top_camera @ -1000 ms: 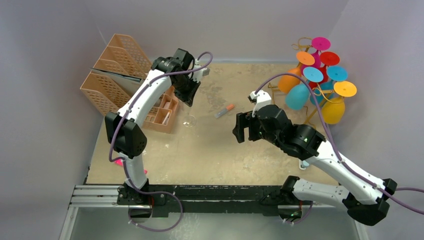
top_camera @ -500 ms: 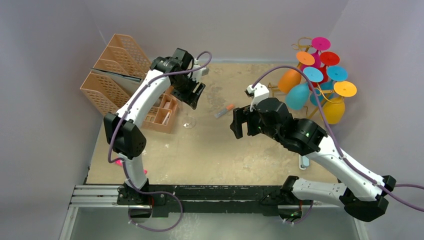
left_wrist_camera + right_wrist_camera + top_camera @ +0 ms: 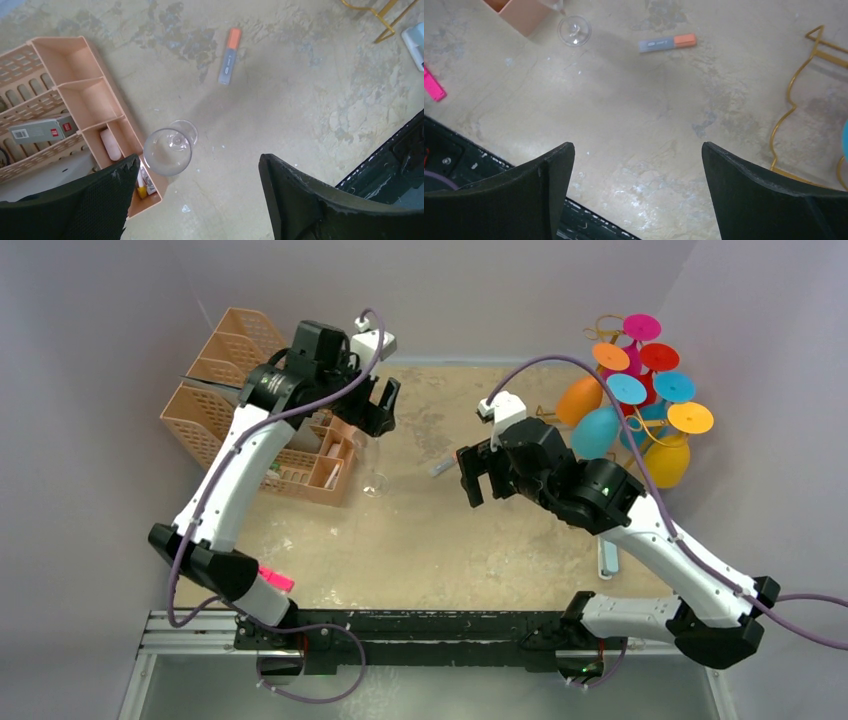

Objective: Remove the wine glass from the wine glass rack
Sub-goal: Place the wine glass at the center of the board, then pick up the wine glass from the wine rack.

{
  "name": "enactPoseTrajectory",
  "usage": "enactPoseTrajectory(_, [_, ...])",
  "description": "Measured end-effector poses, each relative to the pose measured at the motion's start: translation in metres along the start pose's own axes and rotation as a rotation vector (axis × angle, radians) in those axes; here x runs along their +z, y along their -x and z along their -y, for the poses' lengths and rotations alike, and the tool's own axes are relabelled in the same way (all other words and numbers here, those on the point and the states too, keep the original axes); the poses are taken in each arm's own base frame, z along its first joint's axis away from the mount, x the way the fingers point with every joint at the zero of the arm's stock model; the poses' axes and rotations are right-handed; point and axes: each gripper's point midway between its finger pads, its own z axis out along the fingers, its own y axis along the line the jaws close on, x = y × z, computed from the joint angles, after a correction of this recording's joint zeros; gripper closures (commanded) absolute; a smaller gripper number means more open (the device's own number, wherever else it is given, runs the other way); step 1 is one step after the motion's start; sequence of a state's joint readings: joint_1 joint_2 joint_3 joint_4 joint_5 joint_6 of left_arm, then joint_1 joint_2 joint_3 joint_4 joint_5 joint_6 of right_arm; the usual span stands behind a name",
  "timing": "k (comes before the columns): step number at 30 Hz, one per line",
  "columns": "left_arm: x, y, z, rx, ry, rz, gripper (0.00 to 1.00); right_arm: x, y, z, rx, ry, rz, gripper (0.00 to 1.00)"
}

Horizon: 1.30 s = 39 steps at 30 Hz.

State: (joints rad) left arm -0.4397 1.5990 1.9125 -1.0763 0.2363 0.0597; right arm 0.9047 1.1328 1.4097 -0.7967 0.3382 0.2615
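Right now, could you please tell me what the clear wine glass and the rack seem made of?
Wine glass: clear and glossy, glass or clear plastic; the table shows through its bowl.
Wine glass rack: thin gold wire, seemingly metal, bent into curves.
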Motion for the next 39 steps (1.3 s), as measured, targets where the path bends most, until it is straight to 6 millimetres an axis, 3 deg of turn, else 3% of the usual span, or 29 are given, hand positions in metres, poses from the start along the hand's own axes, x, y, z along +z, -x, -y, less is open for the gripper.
enactPoseTrajectory(8, [-0.039,-0.001,0.009,-0.002,0.023,0.143,0.1,-0.013,0.054,0.028,-0.03,-0.135,0.074,0.01])
enactPoseTrajectory(14, [-0.066,-0.002,0.024,-0.037,-0.006,0.271,0.09,-0.03,0.086,0.093,0.071,-0.318,0.096,0.01])
enactPoseTrajectory(20, [-0.062,-0.01,0.06,-0.045,-0.211,0.319,0.08,-0.064,0.102,0.127,0.115,-0.404,0.14,0.01])
enactPoseTrajectory(25, [-0.038,-0.012,0.075,-0.103,-0.336,0.251,0.08,-0.078,0.098,0.156,0.091,-0.522,0.122,0.03])
enactPoseTrajectory(30, [-0.012,-0.026,0.082,-0.163,-0.384,0.156,0.08,-0.08,0.087,0.183,0.057,-0.624,0.06,0.14])
enactPoseTrajectory(39, [-0.017,-0.029,0.095,-0.169,-0.438,0.167,0.08,-0.089,0.077,0.234,0.377,-0.634,0.08,0.27])
